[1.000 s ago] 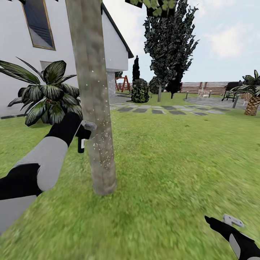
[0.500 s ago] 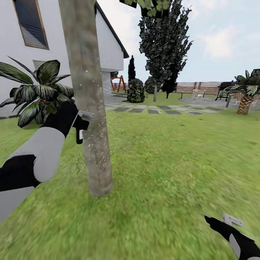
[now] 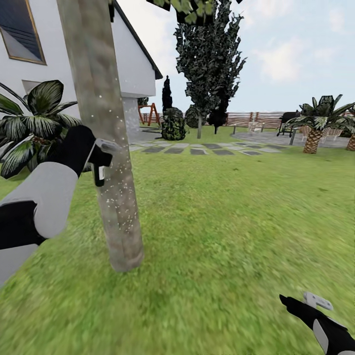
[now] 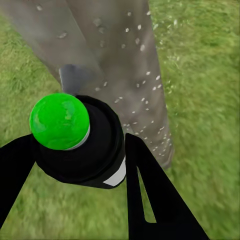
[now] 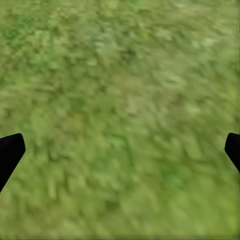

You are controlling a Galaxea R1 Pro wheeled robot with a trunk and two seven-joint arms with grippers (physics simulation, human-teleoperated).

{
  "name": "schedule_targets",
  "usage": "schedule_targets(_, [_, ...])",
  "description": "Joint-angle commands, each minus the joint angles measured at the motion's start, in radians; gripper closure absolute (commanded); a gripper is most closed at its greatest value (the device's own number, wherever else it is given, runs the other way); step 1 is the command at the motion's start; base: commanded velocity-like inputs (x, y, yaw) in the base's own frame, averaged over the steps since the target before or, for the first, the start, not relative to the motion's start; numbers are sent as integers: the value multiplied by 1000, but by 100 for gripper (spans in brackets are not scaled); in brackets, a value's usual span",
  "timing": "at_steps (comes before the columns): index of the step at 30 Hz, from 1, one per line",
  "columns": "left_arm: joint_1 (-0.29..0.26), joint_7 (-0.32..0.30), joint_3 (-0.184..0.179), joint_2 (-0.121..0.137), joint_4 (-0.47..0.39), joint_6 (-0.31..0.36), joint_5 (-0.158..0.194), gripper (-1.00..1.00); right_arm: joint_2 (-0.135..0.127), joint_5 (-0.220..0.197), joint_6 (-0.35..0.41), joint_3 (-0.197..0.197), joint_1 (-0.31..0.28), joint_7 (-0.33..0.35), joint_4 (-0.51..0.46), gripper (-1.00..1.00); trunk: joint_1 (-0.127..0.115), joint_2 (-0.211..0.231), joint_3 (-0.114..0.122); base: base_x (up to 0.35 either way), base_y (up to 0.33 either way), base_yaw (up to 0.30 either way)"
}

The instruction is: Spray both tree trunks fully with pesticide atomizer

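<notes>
The left hand [image 3: 101, 160] grips the pesticide atomizer [image 4: 82, 140] beside the droplet-speckled tree trunk [image 3: 106, 148]; the right hand [image 5: 120, 150] hangs wide open, empty, over lawn [image 3: 236, 222].

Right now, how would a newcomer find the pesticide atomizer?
Find the thick tree trunk beside the white house. The left gripper holds the pesticide atomizer against it: a slim dark bottle with a white label and green cap.
</notes>
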Motion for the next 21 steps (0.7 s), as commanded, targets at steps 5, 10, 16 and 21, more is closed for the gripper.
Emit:
schedule_targets(5, [-12,0,0,6,-1,0,1,100,0,0,0,0,0,0,0,-100,0,0,0,-30,24,-1])
schedule_targets(10, [-32,0,0,6,-2,0,1,100,0,0,0,0,0,0,0,-100,0,0,0,-146,120,0])
schedule_targets(16, [-69,0,-1,6,-2,0,0,100,0,0,0,0,0,0,0,-100,0,0,0,-14,12,0])
schedule_targets(21, [-110,0,-1,6,0,0,0,100,0,0,0,0,0,0,0,-100,0,0,0,0,0,0])
